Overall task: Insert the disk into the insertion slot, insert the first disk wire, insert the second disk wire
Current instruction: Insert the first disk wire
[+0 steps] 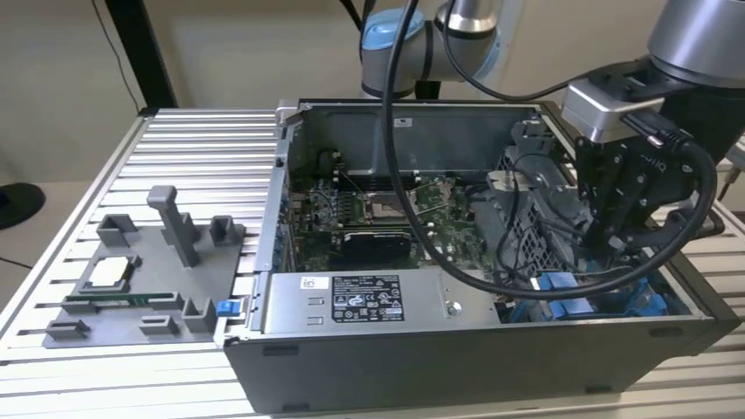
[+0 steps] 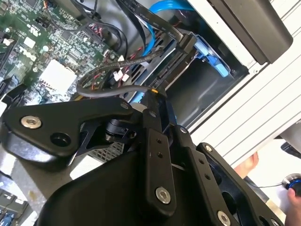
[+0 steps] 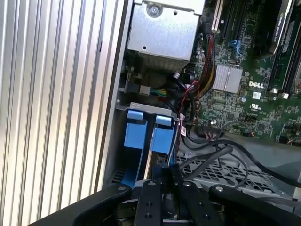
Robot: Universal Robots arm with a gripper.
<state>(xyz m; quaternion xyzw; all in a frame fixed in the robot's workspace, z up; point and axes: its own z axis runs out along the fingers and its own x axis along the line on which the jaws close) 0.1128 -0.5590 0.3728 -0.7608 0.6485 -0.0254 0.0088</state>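
1. A ribbed metal table [image 1: 187, 140] carries everything.
2. An open computer case [image 1: 466, 371] stands on it, taking up the middle and the exterior view's right.
3. The robot arm [image 1: 699, 35] reaches down from above into the case's front corner on the exterior view's right. Thick black cables [image 1: 402, 131] loop beside it.
4. A grey parts tray [image 1: 128, 292] lies on the table beside the case, on the exterior view's left and well apart from the arm.
5. A silver power box [image 1: 361, 301] with a black label sits along the case's front wall. The green circuit board [image 1: 372, 205] lies on the case floor behind it.
6. A grey holed metal cage [image 3: 235, 172] lies just beside the claw in the first wrist view.
7. The slot [image 3: 146, 107] is in that same front corner, against the case wall (grey metal rim, blue plastic inside).
8. The disk [image 3: 162, 139] stands edge-on down in the slot, shown by its blue frame.
9. The claw [image 2: 153, 95] hangs close over the disk's edge, its two fingers drawn together to a narrow point.
10. A black wire [image 2: 117, 89] runs up to that point; whether the tips pinch it cannot be told.
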